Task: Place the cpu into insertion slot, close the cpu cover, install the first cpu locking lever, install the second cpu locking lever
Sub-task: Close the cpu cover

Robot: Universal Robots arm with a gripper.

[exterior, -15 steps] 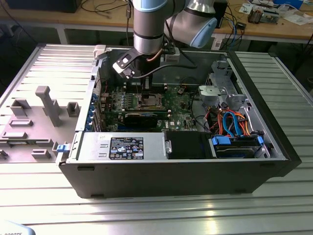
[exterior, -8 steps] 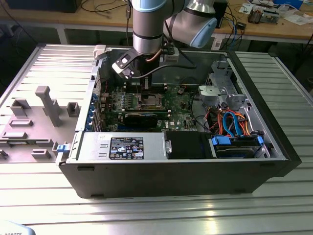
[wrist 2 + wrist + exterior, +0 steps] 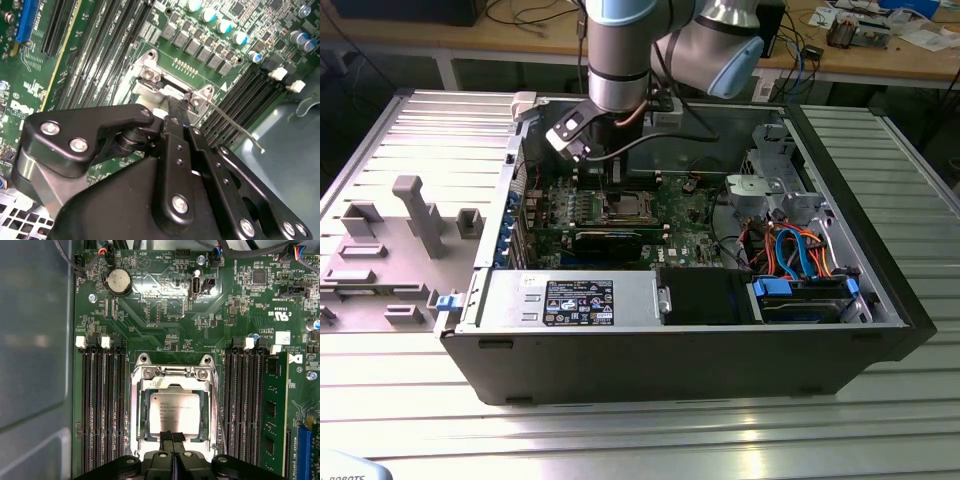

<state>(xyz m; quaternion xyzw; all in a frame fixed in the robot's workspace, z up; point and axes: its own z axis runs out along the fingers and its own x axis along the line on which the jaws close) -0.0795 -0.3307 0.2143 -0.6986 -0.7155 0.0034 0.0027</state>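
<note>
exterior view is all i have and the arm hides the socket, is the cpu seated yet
Observer: Yes. In the first wrist view the cpu lies flat in the insertion slot, with the cpu cover down around it.
Operator: ok and where are the fingers
Observer: The gripper is shut, its tips at one edge of the cpu cover. I cannot tell whether they press on it.
</note>
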